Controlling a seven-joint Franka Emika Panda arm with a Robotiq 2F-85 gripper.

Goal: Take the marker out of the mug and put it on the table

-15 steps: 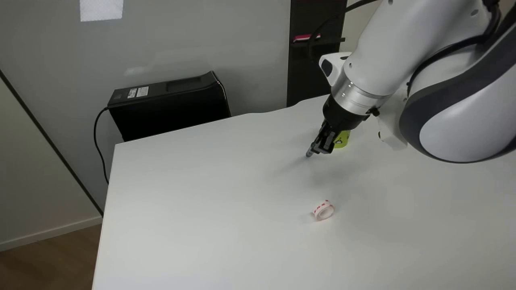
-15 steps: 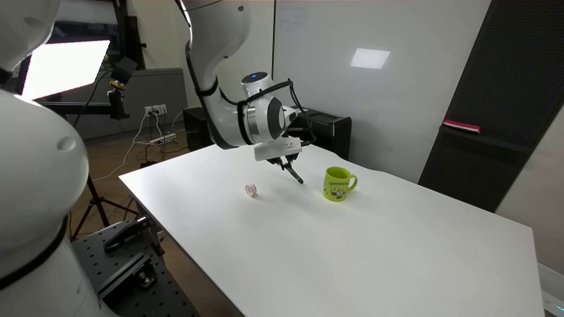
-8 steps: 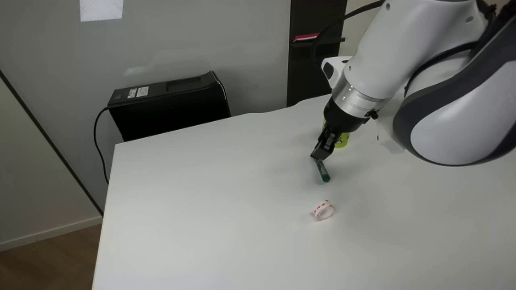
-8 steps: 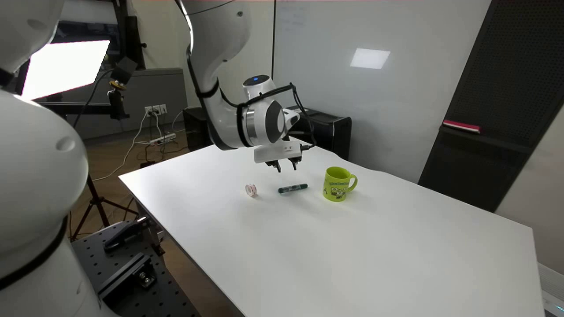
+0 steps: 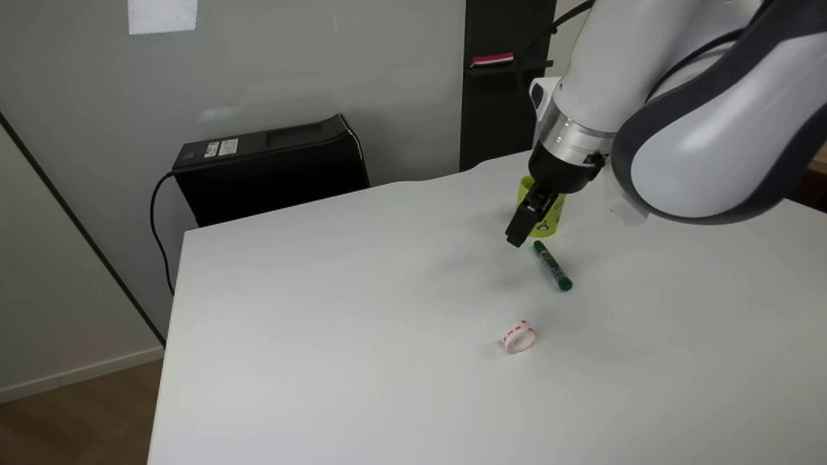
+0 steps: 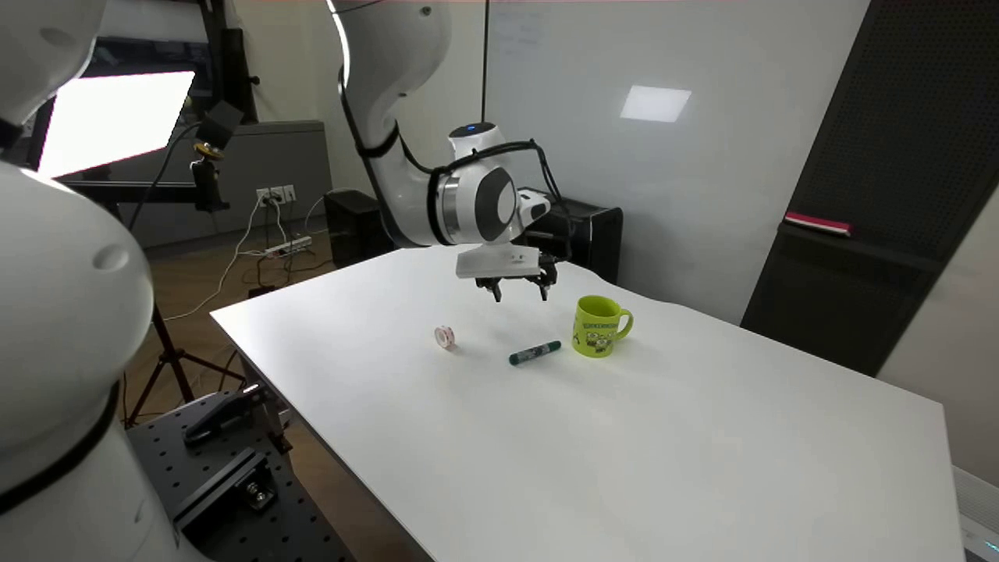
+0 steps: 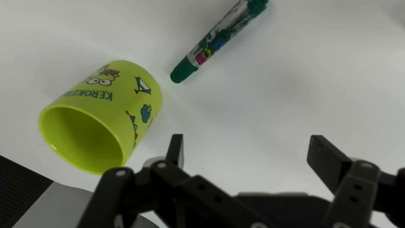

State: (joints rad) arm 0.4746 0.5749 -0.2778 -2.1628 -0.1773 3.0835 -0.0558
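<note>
A dark green marker (image 5: 557,271) with a printed barrel lies flat on the white table (image 6: 702,468), close to the mug but apart from it. The lime-green mug (image 6: 595,332) stands upright; its handle shows in an exterior view. In the wrist view the mug (image 7: 126,91) is at left, and the marker (image 7: 218,41) slants at the top, its far end at the frame edge. My gripper (image 7: 246,137) is open, fingers wide apart with only bare tabletop seen between them. The gripper (image 6: 520,298) hangs above the table, behind the marker, and partly covers the mug in an exterior view.
A small white tape roll (image 5: 519,339) with red marks lies on the table near the marker. Beyond the table edge stands a black box-shaped device (image 5: 271,168) against the grey wall. A dark perforated panel (image 6: 882,195) rises behind the table.
One second ago the gripper was shut on the marker. It has opened; the marker has dropped flat and rolled a little away from beneath it. The arm has risen slightly and shifted toward the mug.
</note>
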